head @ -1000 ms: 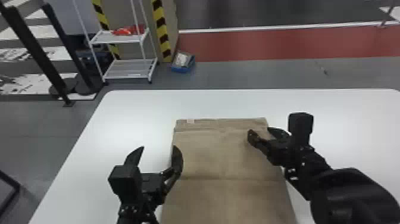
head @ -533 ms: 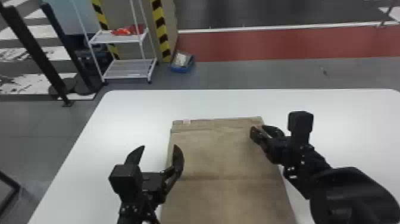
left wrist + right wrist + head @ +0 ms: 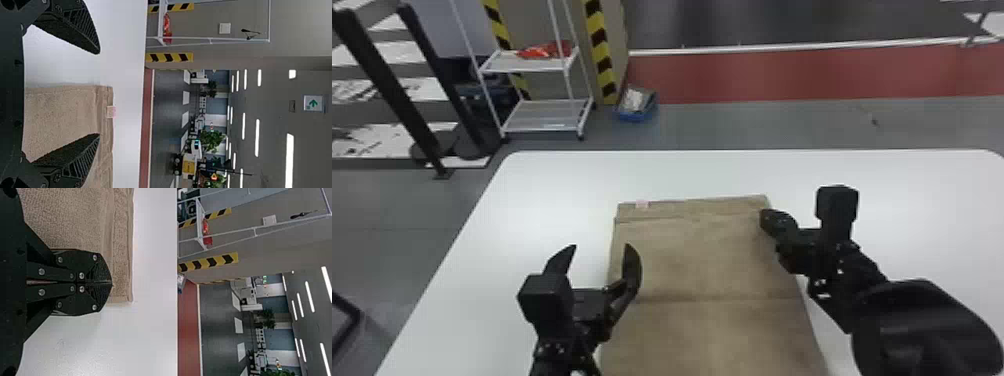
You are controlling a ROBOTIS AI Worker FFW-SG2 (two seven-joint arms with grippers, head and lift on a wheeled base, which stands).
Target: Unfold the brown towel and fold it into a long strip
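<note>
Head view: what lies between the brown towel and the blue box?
In the head view, white tabletop, then grey floor, separate brown towel and blue box.

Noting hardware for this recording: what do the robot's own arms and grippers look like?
Both arms are black, with blocky, bolted segments. The left gripper has tapered fingers, ridged on the inside. The right gripper has dark plates dotted with round silver screws.
</note>
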